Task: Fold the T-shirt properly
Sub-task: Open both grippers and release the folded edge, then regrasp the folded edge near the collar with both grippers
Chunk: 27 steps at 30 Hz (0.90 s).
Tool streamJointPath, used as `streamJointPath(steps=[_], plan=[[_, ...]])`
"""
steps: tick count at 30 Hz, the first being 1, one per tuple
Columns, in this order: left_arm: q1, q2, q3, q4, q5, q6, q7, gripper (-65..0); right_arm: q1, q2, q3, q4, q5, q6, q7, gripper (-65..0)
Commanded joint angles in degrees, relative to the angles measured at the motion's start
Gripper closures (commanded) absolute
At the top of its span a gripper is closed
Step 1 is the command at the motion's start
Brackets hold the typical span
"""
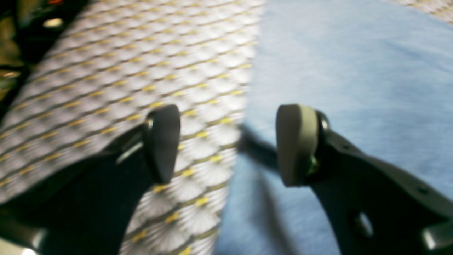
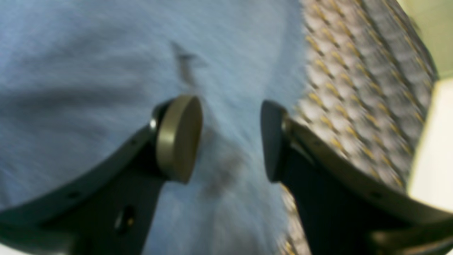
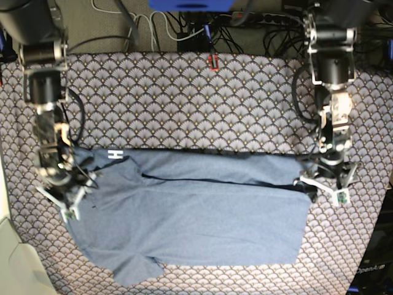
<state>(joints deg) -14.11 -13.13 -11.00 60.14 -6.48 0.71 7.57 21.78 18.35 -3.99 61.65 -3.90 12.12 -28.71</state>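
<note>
Scallop-patterned tablecloth [image 3: 196,92] covers table edge to edge; tangled cables [image 3: 184,27] at 12 o'clock; pale floor [image 3: 12,258] at 8 o'clock.

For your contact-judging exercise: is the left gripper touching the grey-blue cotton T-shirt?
Cannot tell. The left wrist view shows the left gripper open over the grey-blue cotton T-shirt edge, but blur hides contact or gap.

Grey-blue T-shirt [image 3: 196,212] lies flat, top edge folded.

A white block letter, seemingly an "H", shows on the grey-blue cotton T-shirt [image 3: 184,209] at its upper corner nearest the robot's right arm. Faint lettering resembling "OpenArm" stands at the base view's lower corner, beyond the shirt's opposite end.
</note>
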Motion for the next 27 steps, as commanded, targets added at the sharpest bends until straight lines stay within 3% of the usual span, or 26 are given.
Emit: streamJointPath(steps=[1, 6, 11, 13, 19, 27], plan=[[-0.4, -0.5, 0.1, 2.8, -0.1, -0.5, -1.5, -41.8, 0.4, 0.2, 1.4, 4.0, 0.8, 2.6, 0.9, -31.1], [4.9, -0.1, -0.1, 7.1, -0.1, -0.5, -1.5, -41.8, -8.4, -1.0, 7.2, 14.4, 0.7, 4.2, -2.5, -31.1], [7.3, 2.4, -6.0, 7.2, -0.2, -0.8, -1.5, -41.8, -13.1, -1.0, 10.1, 15.3, 0.8, 4.3, -2.2, -31.1], [8.0, 3.1, -8.4, 7.0, -0.2, -0.8, -1.5, -41.8, -14.0, -0.9, 11.9, 15.3, 0.8, 4.5, -2.1, -31.1], [9.1, 2.9, -10.2, 6.5, -0.2, -0.8, -1.5, -41.8, -14.2, -0.5, 18.0, 15.2, 0.8, 10.3, -2.1, -31.0], [8.7, 3.1, -10.0, 4.8, -0.2, -0.8, -1.6, -41.8, -15.3, 0.0, 18.5, 15.2, 0.8, 11.0, -2.1, -31.0]])
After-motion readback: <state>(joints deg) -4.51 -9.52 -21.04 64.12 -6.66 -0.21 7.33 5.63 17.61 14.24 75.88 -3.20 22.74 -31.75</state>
